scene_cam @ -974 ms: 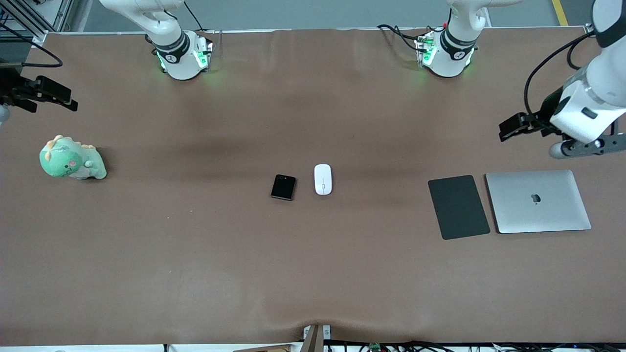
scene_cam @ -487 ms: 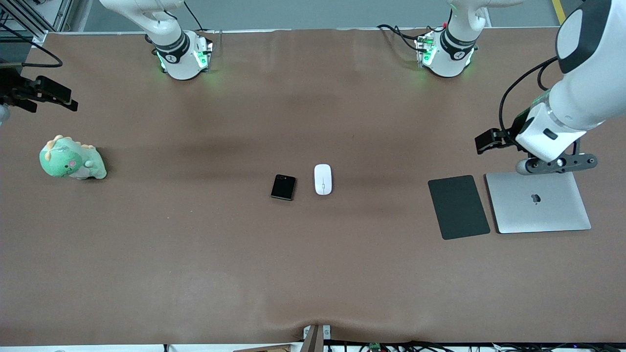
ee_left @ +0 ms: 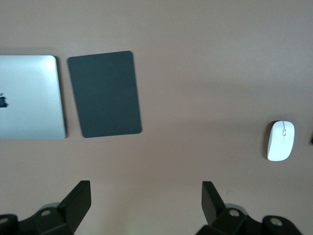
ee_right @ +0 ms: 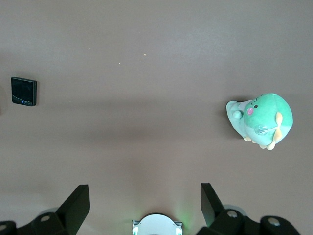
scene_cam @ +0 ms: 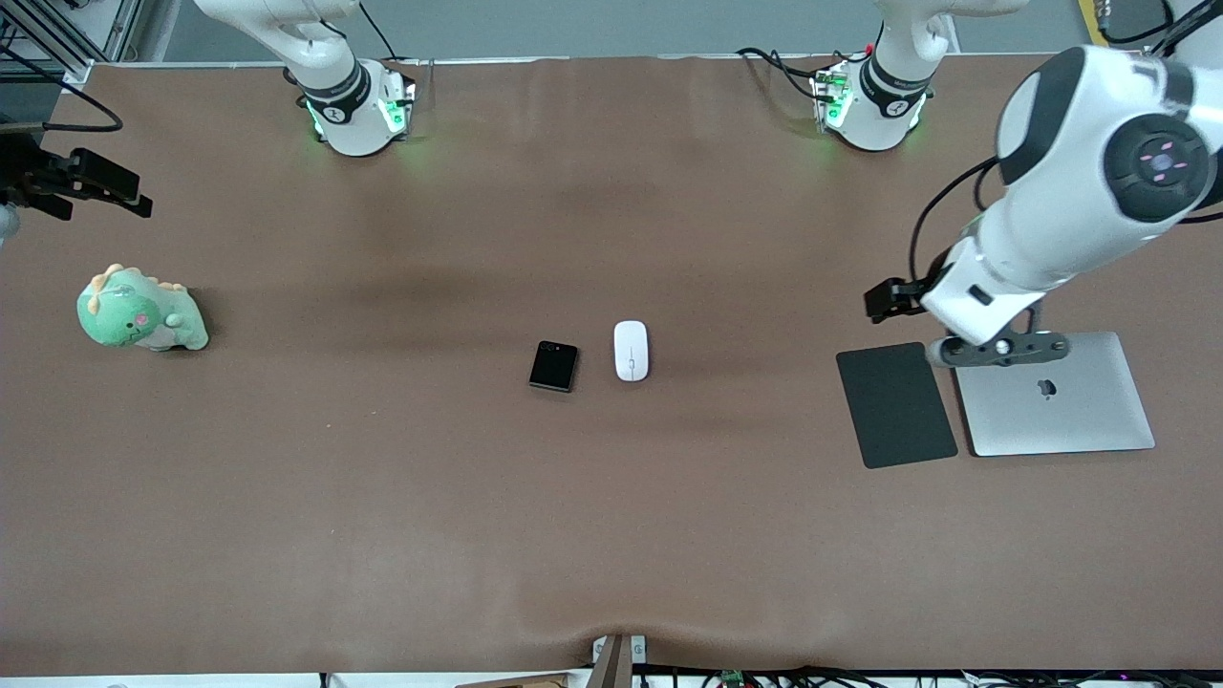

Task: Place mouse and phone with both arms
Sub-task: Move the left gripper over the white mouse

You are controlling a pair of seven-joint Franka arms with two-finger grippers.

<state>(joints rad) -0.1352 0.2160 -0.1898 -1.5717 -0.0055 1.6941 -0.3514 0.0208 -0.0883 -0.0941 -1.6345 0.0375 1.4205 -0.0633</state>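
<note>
Status: no part of the task is complete; both items lie untouched on the tabletop (scene_cam: 382, 497).

1. Laptop (scene_cam: 1061, 406): closed, silver, toward the left arm's end of the tabletop. Not a task item.
2. Dark-grey pad (scene_cam: 896, 404): flat, just beside the laptop on the side toward the tabletop's centre. It appears a likely rest for one item; this is a judgement only.
3. Plush dinosaur (scene_cam: 139, 311): green, near the tabletop edge at the right arm's end, well apart from everything else.
4. Left gripper (scene_cam: 884, 298): up in the air over bare tabletop next to the pad's edge nearest the robot bases. Its wrist view shows the fingers (ee_left: 78, 199) spread wide with nothing between them.
5. Right gripper (scene_cam: 96, 186): waits high over bare tabletop between the plush dinosaur and the phone, on the side toward the robot bases. Fingers (ee_right: 78, 203) spread wide, empty.
6. Mouse (scene_cam: 631, 350): white, at the centre of the tabletop, well apart from both grippers.
7. Phone (scene_cam: 554, 366): black, just beside the mouse on the side toward the right arm's end, not touching it.

Remaining: approach, grasp, carry and set down each item. The left gripper stands closer to the mouse, so it will probably take that item.
</note>
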